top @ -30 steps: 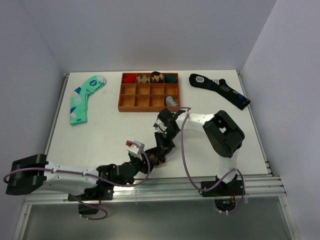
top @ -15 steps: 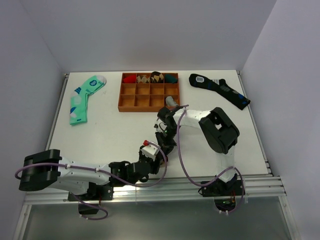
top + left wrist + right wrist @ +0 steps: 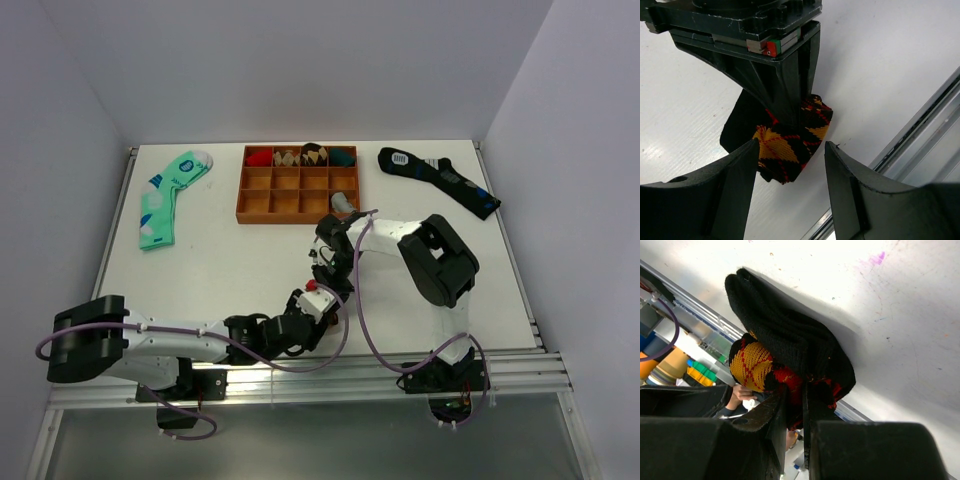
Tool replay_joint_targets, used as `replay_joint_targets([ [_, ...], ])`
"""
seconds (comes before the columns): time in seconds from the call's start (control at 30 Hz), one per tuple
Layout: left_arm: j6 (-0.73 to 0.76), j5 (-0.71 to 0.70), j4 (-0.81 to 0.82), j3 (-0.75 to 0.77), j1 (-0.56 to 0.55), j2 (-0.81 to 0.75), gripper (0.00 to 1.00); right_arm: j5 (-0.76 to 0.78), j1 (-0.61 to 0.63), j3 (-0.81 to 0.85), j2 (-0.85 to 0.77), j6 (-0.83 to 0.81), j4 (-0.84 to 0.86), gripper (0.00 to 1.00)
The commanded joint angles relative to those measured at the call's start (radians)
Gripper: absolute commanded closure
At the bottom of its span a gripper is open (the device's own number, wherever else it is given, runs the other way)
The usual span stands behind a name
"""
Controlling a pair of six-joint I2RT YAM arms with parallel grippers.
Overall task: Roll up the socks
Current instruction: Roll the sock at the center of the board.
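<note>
The argyle sock [image 3: 790,142], black with orange and red diamonds, is bunched into a bundle on the white table near its front rail. My right gripper [image 3: 795,390] comes down onto it and is shut on the sock's [image 3: 785,345] folds. My left gripper [image 3: 792,150] is open, one finger [image 3: 735,190] on each side just short of the bundle, not touching it. In the top view, the left gripper [image 3: 316,302] and right gripper [image 3: 334,283] meet at the table's front centre, and the sock is mostly hidden between them.
A wooden tray [image 3: 241,190] with rolled socks in its back row stands at the back centre. A mint green sock [image 3: 165,195] lies at the back left, a dark navy sock [image 3: 440,180] at the back right. The metal front rail [image 3: 920,130] runs close by the bundle.
My left gripper has slid right along the front edge to the bundle and opened wider. The right gripper has drawn in slightly, still shut on the sock.
</note>
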Motion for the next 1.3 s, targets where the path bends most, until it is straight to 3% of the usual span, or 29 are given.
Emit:
replay_joint_targets([
  [0.0,0.070,0.085,-0.027,0.050,0.020,0.023,0.39,0.217,-0.006,-0.023,0.052,-0.051,-0.033,1.00],
  [0.73,0.055,0.096,-0.017,0.083,0.070,0.155,0.40,0.192,-0.009,-0.029,0.055,-0.076,-0.014,1.00],
  [1.27,-0.184,0.168,0.052,-0.008,0.110,0.149,0.45,0.168,-0.014,-0.039,0.061,-0.073,0.016,1.00],
])
